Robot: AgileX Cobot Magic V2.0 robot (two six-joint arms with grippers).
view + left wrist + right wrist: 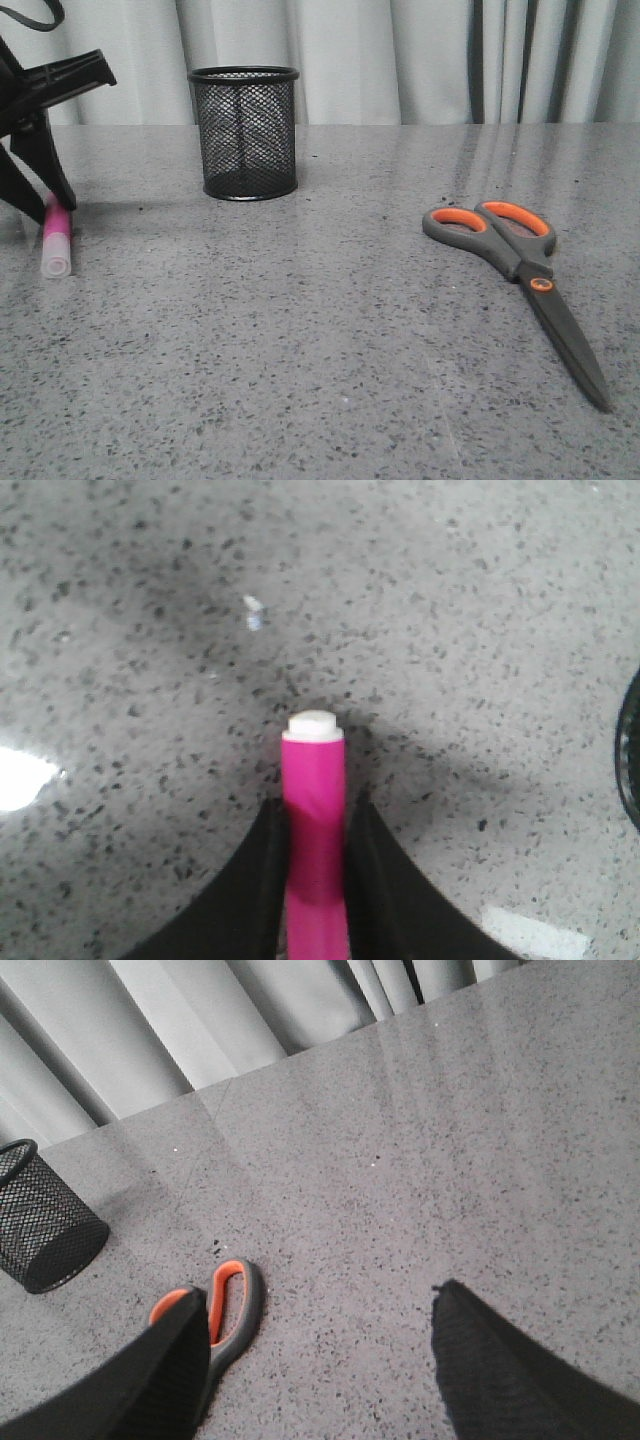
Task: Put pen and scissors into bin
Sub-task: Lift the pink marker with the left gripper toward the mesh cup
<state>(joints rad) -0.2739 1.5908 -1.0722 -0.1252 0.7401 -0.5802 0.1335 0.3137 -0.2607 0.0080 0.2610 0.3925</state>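
Observation:
The magenta pen (56, 235) lies on the table at the far left, its whitish cap toward me. My left gripper (48, 208) is down on it. In the left wrist view my left gripper (315, 815) has both black fingers pressed against the pen's (314, 780) pink barrel. The black mesh bin (244, 132) stands upright at the back, left of centre. The scissors (520, 265) lie flat and closed at the right. My right gripper (322, 1295) is open and empty above the table, its one finger partly covering the scissors' orange-lined handles (235, 1305).
The grey speckled table (300, 350) ends at a pale curtain (420, 50) behind it. The bin also shows in the right wrist view (45, 1225), and its rim shows in the left wrist view (632, 750). A small white patch (535, 932) lies on the table near the pen.

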